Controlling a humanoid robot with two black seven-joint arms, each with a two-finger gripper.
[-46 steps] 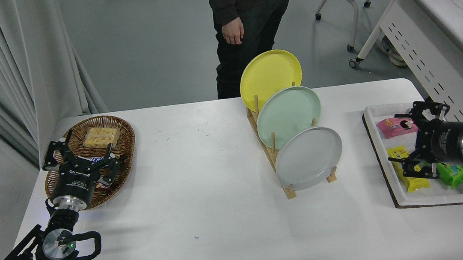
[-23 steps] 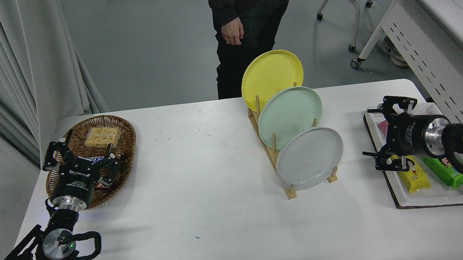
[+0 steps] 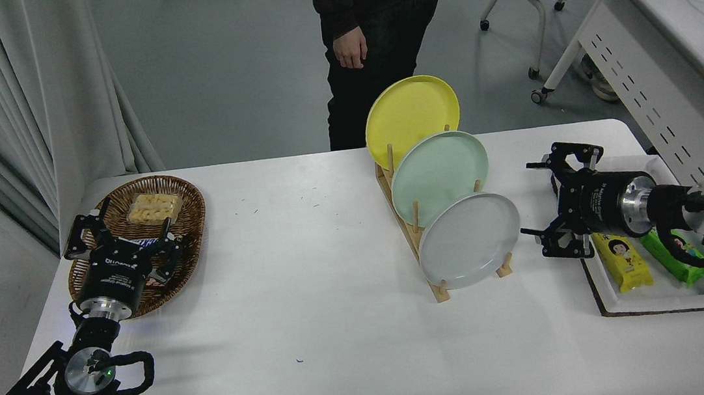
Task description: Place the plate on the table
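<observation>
The pale grey plate (image 3: 469, 239) stands on edge in the front slot of a wooden rack (image 3: 429, 281), on the white table (image 3: 314, 332). Behind it in the same rack stand a mint green plate (image 3: 439, 176) and a yellow plate (image 3: 410, 113). My right gripper (image 3: 534, 198) is open, pointing left, a short way to the right of the grey plate's rim and not touching it. My left gripper (image 3: 123, 231) is parked at the lower left, open over a wicker basket (image 3: 179, 206).
A white tray (image 3: 657, 303) with yellow and green snack packs lies at the right under my right arm. A person (image 3: 374, 31) stands at the table's far side behind the rack. A white desk (image 3: 671, 59) stands at the far right.
My right gripper has moved left from over the snack tray to just beside the grey plate. The left arm and the plates have not moved.
</observation>
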